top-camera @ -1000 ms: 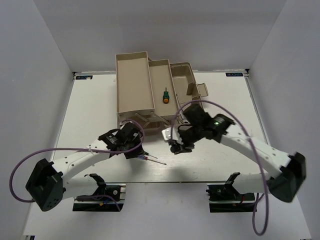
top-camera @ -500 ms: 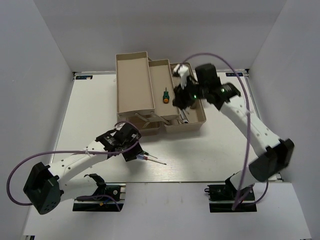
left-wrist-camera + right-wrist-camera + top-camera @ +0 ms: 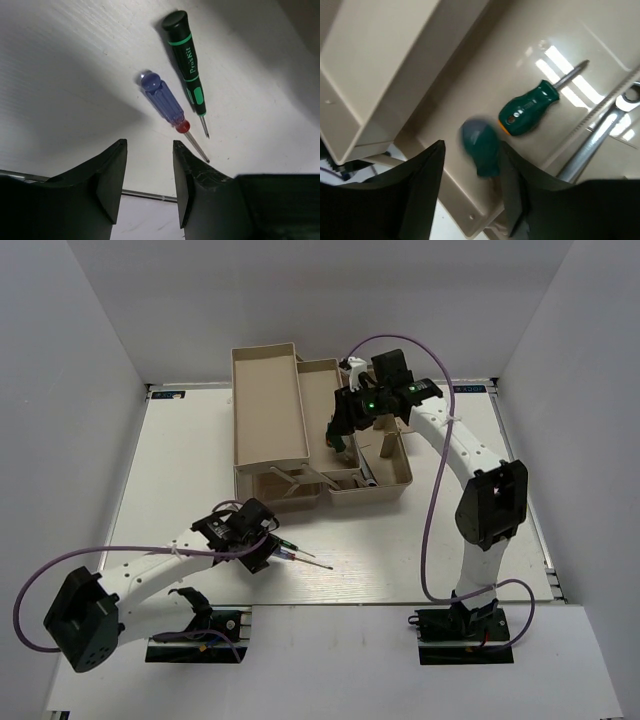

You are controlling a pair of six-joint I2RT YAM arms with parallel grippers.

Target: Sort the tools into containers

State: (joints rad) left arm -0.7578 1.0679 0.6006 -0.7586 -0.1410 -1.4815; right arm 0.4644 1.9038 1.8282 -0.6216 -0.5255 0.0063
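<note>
White matte worktop point(image 3: 180, 470) spreads under both arms. Close to its near edge, the left end effector point(image 3: 149, 150) hovers with fingers apart. Just beyond it lie a translucent blue-handled screwdriver point(image 3: 162, 100) and a slim black-and-green screwdriver point(image 3: 187, 65), side by side, not touching. Toward the far edge, the right end effector point(image 3: 472, 147) is spread above a glossy beige tray point(image 3: 530, 45) holding a stubby green screwdriver point(image 3: 530, 107). A blurred green shape point(image 3: 481, 145) shows between its fingers.

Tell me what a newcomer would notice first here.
The right gripper hangs open over the tan toolbox, a blurred green object between its fingers above a stubby green screwdriver in a tray. Nearer the bases, the left gripper hovers open over a blue-handled screwdriver and a black-and-green screwdriver on the white table.
</note>
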